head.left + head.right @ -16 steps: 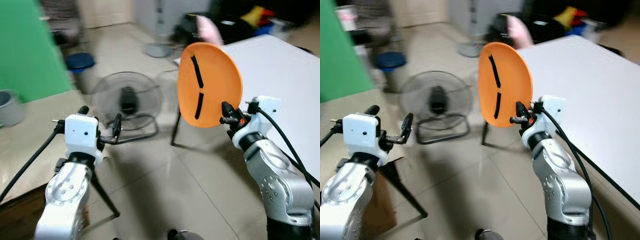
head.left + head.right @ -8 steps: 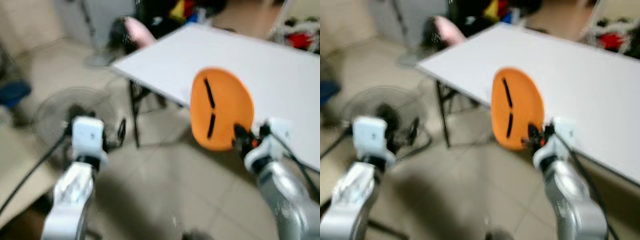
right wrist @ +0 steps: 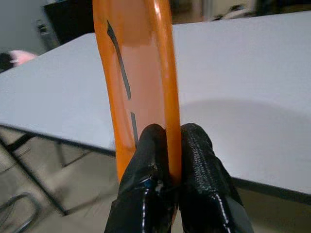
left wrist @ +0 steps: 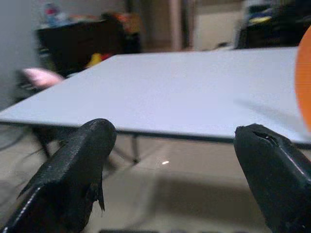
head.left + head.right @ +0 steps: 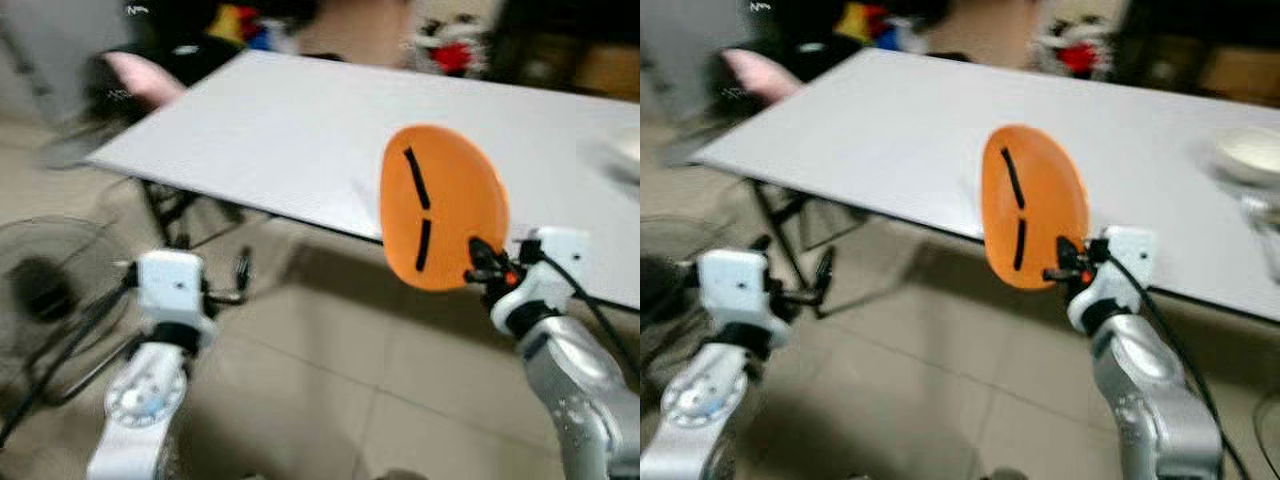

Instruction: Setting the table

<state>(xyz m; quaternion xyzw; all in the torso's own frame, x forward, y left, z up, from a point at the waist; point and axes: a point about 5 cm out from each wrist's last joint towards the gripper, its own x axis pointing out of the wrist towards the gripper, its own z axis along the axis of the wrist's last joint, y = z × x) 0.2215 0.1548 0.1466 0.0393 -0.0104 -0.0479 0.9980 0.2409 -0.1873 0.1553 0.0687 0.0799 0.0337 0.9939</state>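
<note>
My right gripper point(image 5: 478, 262) is shut on the lower rim of an orange plate point(image 5: 440, 205) with two black marks, held upright on edge in front of the white table point(image 5: 300, 130). In the right wrist view both black fingers point(image 3: 194, 160) pinch the orange plate point(image 3: 141, 82) edge-on. My left gripper point(image 5: 240, 280) is held out low on the left over the floor, open with nothing between its fingers point(image 4: 73, 170). A white bowl point(image 5: 1252, 152) sits on the table at the far right.
The table's near edge point(image 5: 890, 215) runs across in front of me, black folding legs point(image 5: 175, 215) under its left end. A standing fan point(image 5: 40, 280) sits on the floor at left. Dark furniture and colourful clutter point(image 5: 240, 20) lie beyond the table.
The camera has swung to the right: the table now spans the view and the fan has slid to the left edge. The plate stays held upright in my right gripper.
</note>
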